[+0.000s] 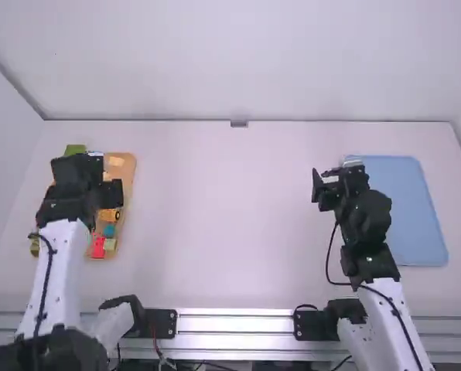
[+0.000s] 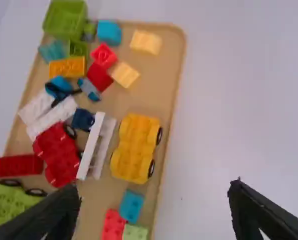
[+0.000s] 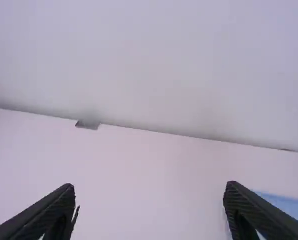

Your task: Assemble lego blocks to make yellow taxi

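1. The white table (image 1: 230, 224) carries everything; the job looks to be at its start, with the choosing of parts in hand and no taxi assembled.
2. The blue mat (image 1: 404, 209) lies on the right side, a plausible place to build.
3. The tan tray (image 2: 161, 92), on the left, holds the mixed bricks.
4. The left gripper (image 2: 154, 191) is over the tray side, fingers spread wide, grasping nothing.
5. The right gripper (image 3: 150, 189) is near the mat, likewise released and without a load.
6. The yellow wheeled base (image 2: 135, 147) sits in the tray beside the white piece (image 2: 96, 145); it is probably the taxi's chassis. The next move calls for the left fingers to line up across its body and descend without catching that neighbour.
7. Two pale yellow blocks (image 2: 146, 42) lie farther up the tray, likely bodywork for later.
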Tool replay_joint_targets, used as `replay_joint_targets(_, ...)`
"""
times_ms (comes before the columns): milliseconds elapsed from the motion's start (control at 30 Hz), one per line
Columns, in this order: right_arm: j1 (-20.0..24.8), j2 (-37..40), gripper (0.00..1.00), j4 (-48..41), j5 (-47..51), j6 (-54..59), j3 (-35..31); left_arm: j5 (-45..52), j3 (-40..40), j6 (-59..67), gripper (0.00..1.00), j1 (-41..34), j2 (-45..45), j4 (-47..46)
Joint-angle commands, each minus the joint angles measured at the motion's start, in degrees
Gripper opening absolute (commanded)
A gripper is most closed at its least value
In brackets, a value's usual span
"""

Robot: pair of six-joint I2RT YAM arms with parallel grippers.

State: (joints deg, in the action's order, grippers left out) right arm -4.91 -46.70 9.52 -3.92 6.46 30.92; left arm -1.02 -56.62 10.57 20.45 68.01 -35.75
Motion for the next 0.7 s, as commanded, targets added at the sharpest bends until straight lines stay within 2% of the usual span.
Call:
replay_joint_targets(0,-0.5,-1.91,0.84,0.52,-0.4,0.76,3.31,4.5,-5.19,4.59,0.84,3.19,6.83,-3.28)
replay_joint_targets(33,-0.53,-2.2,0.84,0.6,-0.43,0.81,3.52,4.48,-5.94,4.64,0.84,3.52,7.9,-3.86)
replay_joint_targets(100,-0.78,-4.32,0.88,1.23,-0.63,1.09,5.0,4.07,-11.69,5.44,0.88,5.72,16.39,-8.14)
replay_joint_targets(167,-0.88,-5.07,0.89,1.44,-0.7,1.22,5.52,4.15,-13.74,6.71,0.89,6.44,19.46,-9.67)
replay_joint_targets(233,-1.06,-6.83,0.92,2.0,-0.85,1.45,6.74,3.38,-18.55,7.68,0.93,7.94,27.01,-12.84)
replay_joint_targets(367,-1.33,-8.69,0.96,2.7,-1.02,1.7,8.08,3.13,-21.92,10.6,0.96,8.76,34.75,-14.22)
replay_joint_targets(667,-4.7,-10.25,0.98,4.81,-1.14,1.95,9.18,3.15,-22.66,11.78,1.0,9.68,41.61,-13.09)
